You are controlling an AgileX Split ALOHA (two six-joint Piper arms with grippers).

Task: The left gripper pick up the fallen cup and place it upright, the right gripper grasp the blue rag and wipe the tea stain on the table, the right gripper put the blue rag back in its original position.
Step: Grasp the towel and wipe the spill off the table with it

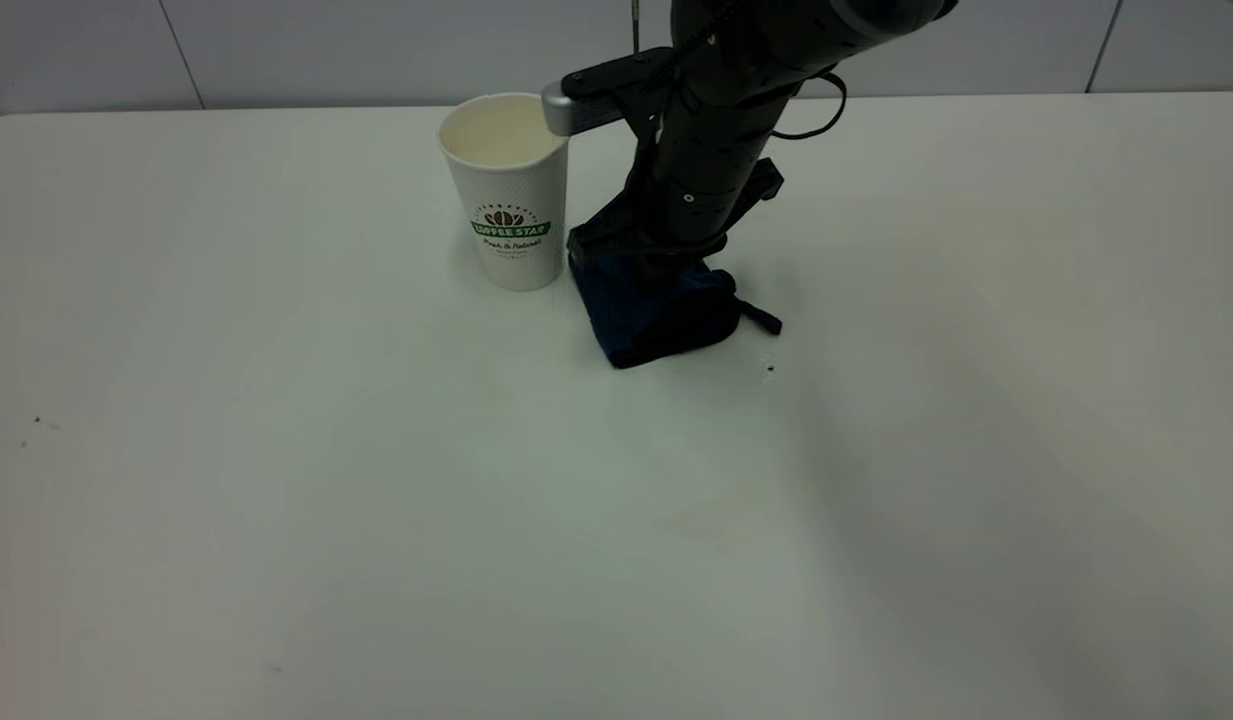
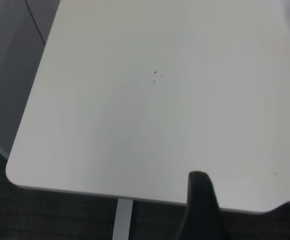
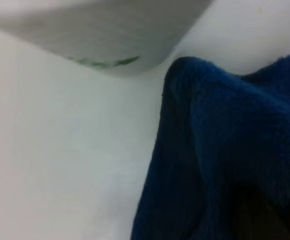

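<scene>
The cup [image 1: 506, 190] stands upright on the table [image 1: 276, 450], its cream inside showing. Its wall also fills the top left of the right wrist view [image 3: 100, 35]. The blue rag [image 1: 656, 305] lies bunched just right of the cup, its black strap sticking out to the right. My right gripper [image 1: 658, 262] comes down from above onto the rag and is shut on it; the cloth [image 3: 235, 150] rises in a peak toward the jaws. No clear tan-brown tea stain shows. My left gripper [image 2: 201, 210] is out of the exterior view, by a table corner.
A tiny black speck [image 1: 770, 368] lies right of the rag. A faint tan smear [image 1: 711, 520] marks the table in front. The left wrist view shows the rounded table corner [image 2: 15, 172], a table leg [image 2: 122, 220] and dark floor beyond.
</scene>
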